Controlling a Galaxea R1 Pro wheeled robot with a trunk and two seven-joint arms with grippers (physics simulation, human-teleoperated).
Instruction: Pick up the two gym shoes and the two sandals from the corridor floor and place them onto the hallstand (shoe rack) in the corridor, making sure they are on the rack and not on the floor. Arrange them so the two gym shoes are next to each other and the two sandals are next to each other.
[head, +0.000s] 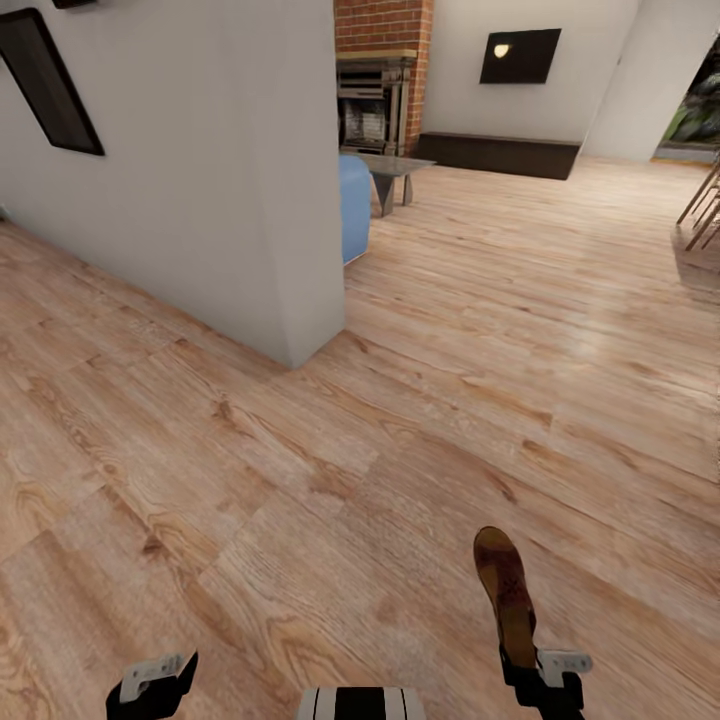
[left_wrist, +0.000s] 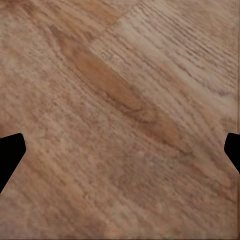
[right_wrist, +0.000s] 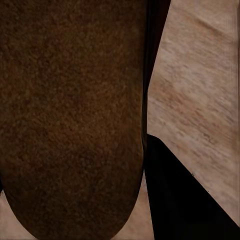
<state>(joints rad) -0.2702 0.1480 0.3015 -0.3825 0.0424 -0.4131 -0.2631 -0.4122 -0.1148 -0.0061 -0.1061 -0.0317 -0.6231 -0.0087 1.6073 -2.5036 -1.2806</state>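
Note:
One dark-brown sandal sticks up from my right gripper at the bottom right of the head view, held above the corridor floor. In the right wrist view the sandal looms large and close, with a black finger pressed along its edge. My left gripper sits low at the bottom left of the head view. Its two black fingertips stand far apart over bare planks, holding nothing. The gym shoes and the hallstand are out of view.
A white wall corner juts out ahead on the left. Behind it are a blue seat, a low grey table and a brick fireplace. Open plank floor stretches to the right, with wooden chair legs at the far right.

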